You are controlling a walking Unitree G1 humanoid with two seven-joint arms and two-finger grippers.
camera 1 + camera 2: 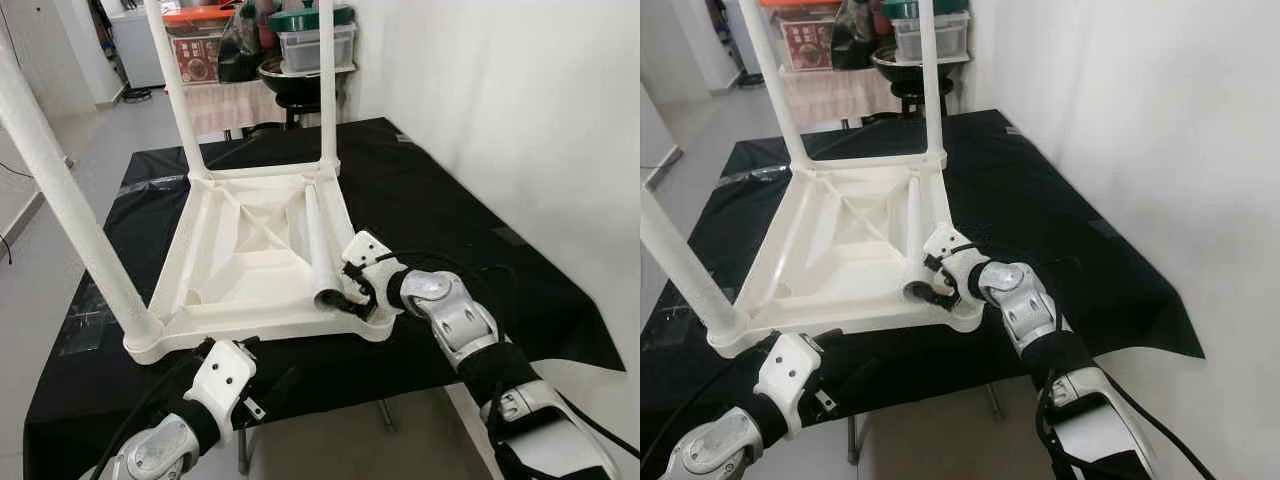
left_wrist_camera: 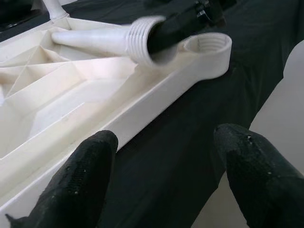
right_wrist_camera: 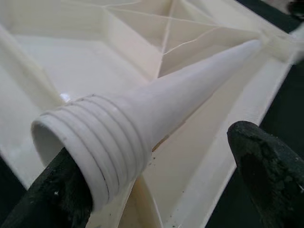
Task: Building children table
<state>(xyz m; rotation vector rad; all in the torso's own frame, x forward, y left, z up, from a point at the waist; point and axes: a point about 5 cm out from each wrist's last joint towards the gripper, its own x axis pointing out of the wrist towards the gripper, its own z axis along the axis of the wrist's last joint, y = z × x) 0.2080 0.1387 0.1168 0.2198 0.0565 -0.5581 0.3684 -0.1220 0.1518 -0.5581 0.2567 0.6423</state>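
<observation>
Left eye view shows our white tabletop [image 1: 240, 250] lying upside down on a black-draped table [image 1: 440, 210], three legs [image 1: 60, 190] standing up from its corners. A loose threaded leg [image 1: 318, 245] lies inside it; our right gripper [image 1: 350, 290] is open, one finger inside its hollow end, the other outside. Our left gripper [image 2: 166, 175] hovers open and empty beside the near edge.

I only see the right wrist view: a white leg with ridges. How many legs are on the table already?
Observer: Three legs stand upright in their corners.
Operator: Where does mine go?
Observer: The open socket at the near right corner, just beside the loose leg's ridged end.
Operator: What's my other arm doing?
Observer: The left gripper hovers, fingers open, by the near edge of the upside-down tabletop.
</observation>
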